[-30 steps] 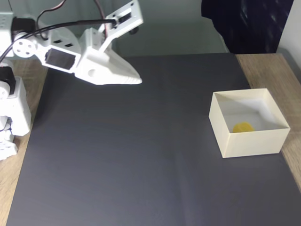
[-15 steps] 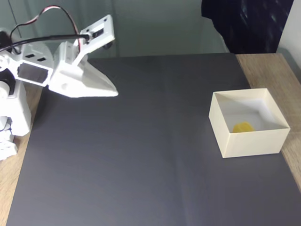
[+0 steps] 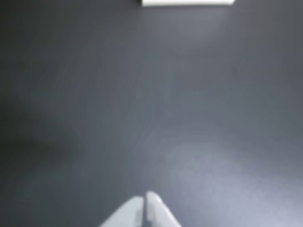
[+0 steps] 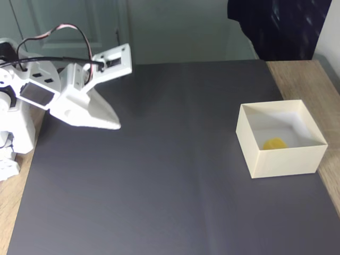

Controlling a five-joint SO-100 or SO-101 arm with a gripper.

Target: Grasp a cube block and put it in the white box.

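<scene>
A dark grey mat covers the wooden table. The small yellow cube block already lies inside the square cream-white card box, so the task looks done. The cube has no long axis; its facing seems unreadable. The white gripper hangs pinched together, empty, well apart.

In your fixed view the mat covers most of the counter, which sticks out past it on the left and right. The white box sits on the mat's right side, with the cube block inside it toward the front wall. The tool hangs over the mat's far left, well apart from the box. In your wrist view the tool is at the bottom edge and the box at the top.
</scene>
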